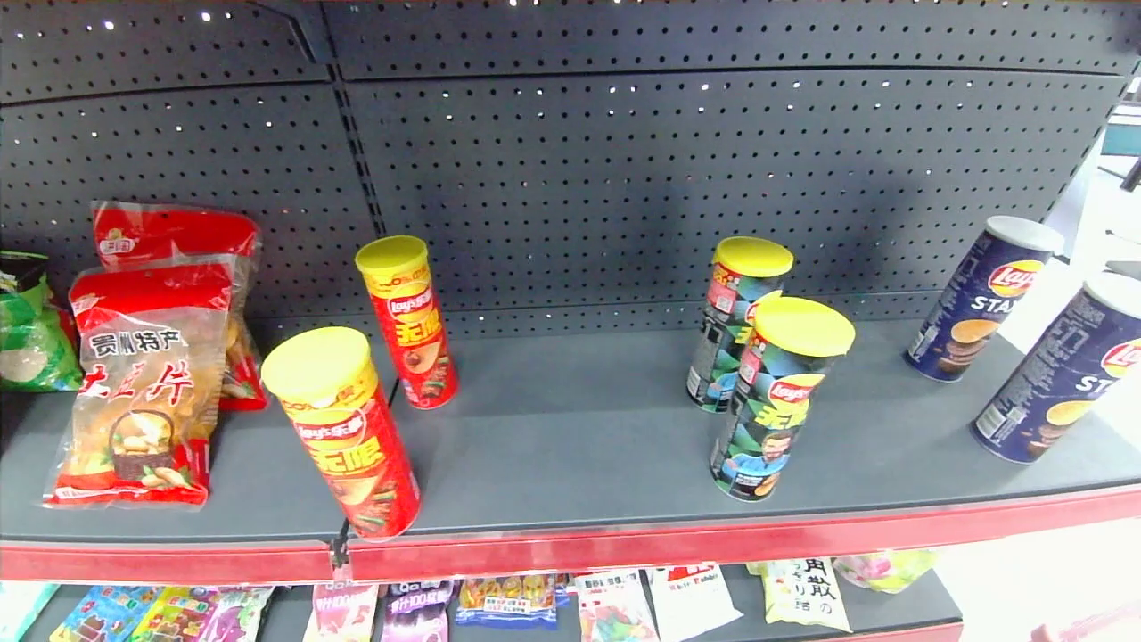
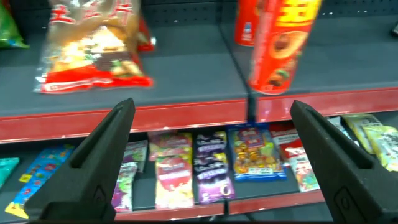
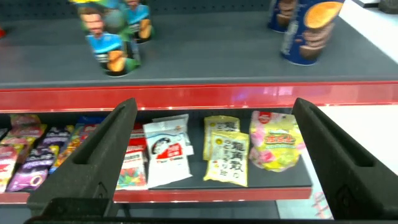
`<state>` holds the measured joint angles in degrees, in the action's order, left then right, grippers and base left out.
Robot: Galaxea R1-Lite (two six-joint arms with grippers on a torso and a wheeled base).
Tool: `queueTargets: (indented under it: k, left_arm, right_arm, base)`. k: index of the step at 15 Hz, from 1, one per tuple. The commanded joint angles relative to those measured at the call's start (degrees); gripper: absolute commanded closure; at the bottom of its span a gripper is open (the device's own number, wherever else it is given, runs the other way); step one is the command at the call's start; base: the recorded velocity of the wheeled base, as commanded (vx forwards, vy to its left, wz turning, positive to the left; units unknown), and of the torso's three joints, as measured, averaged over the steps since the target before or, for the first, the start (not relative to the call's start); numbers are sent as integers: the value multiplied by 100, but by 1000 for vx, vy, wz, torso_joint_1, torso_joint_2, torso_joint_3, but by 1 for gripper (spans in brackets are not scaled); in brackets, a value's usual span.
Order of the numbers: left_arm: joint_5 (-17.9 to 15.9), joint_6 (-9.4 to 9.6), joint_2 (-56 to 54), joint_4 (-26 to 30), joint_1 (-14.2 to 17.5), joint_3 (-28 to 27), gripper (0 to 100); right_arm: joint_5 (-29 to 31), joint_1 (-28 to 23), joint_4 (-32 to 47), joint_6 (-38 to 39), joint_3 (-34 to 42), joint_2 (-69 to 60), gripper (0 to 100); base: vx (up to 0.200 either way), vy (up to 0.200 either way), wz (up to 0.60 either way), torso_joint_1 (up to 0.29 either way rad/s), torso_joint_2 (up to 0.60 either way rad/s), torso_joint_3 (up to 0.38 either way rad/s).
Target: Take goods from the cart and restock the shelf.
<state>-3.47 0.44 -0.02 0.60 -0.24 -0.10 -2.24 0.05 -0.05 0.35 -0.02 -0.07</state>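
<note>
A dark shelf (image 1: 579, 446) with a red front lip holds two red chip cans (image 1: 343, 432) (image 1: 408, 321), two green-and-black chip cans (image 1: 774, 397) (image 1: 735, 312) and two blue chip cans (image 1: 985, 299) (image 1: 1061, 370). My left gripper (image 2: 211, 155) is open and holds nothing, in front of the shelf lip, below the front red can (image 2: 280, 43). My right gripper (image 3: 214, 155) is open with nothing in it, in front of the lip, below the green-and-black cans (image 3: 115, 37).
Red snack bags (image 1: 143, 392) and a green bag (image 1: 31, 325) lie at the shelf's left end. A lower shelf (image 1: 891, 615) carries a row of small snack packets (image 2: 208, 165) (image 3: 227, 155). A pegboard wall (image 1: 624, 178) backs the shelf.
</note>
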Motion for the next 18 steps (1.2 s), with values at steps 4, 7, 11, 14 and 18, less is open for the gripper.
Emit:
queueTargets:
  k: [4, 7, 11, 14, 18]
  left_arm:
    - [5, -9, 2, 2, -2, 1, 0]
    - [5, -9, 2, 2, -2, 1, 0]
    - [5, -9, 2, 2, -2, 1, 0]
    - [5, -9, 2, 2, -2, 1, 0]
    - [-4, -26, 2, 2, -2, 1, 0]
  right_arm:
    - [-4, 4, -4, 0, 2, 7, 0]
    - [-4, 4, -4, 9, 2, 7, 0]
    - [-4, 4, -4, 9, 2, 7, 0]
    - [-4, 4, -4, 9, 2, 7, 0]
    - [-4, 4, -4, 9, 2, 7, 0]
  base:
    - [0, -200, 0, 0, 5, 2]
    - [0, -67, 0, 2, 1, 2]
    - [0, 0, 0, 0, 0, 0]
    - [-200, 0, 0, 7, 1, 2]
    - [0, 0, 0, 0, 0, 0]
